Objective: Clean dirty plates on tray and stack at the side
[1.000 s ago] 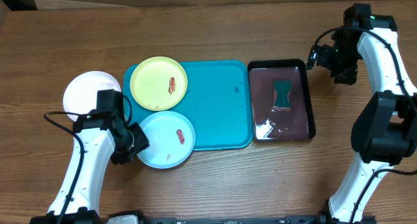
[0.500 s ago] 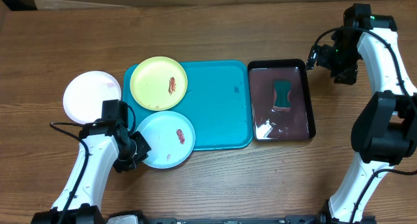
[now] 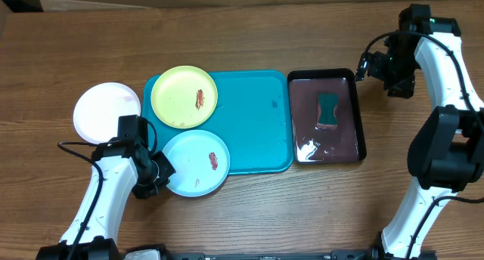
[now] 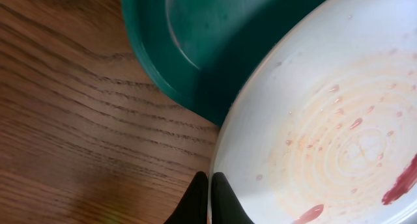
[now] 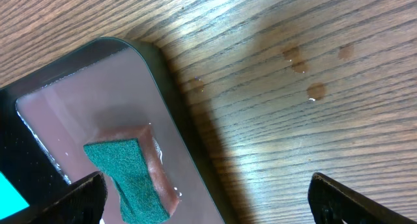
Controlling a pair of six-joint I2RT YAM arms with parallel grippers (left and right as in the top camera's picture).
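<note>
The light blue plate (image 3: 195, 163) with red smears lies over the front left corner of the turquoise tray (image 3: 253, 116). My left gripper (image 3: 159, 172) is shut on its left rim; in the left wrist view the jaws (image 4: 210, 185) pinch the plate's edge (image 4: 313, 120) beside the tray's corner (image 4: 189, 48). The yellow-green plate (image 3: 184, 96) with a red smear sits on the tray's back left. The white plate (image 3: 106, 112) lies on the table left of the tray. My right gripper (image 3: 366, 66) (image 5: 208, 198) is open and empty over the black tray's far right corner.
A black tray (image 3: 327, 116) with brownish liquid stands right of the turquoise tray, with a green sponge (image 3: 327, 109) (image 5: 127, 178) in it. Water drops (image 5: 306, 68) lie on the wood beside it. My left arm's cable (image 3: 72, 147) trails over the table.
My left gripper came down to the light blue plate's left rim and shut on it. The plate has since shifted slightly right and toward the front. The right arm has not moved.
</note>
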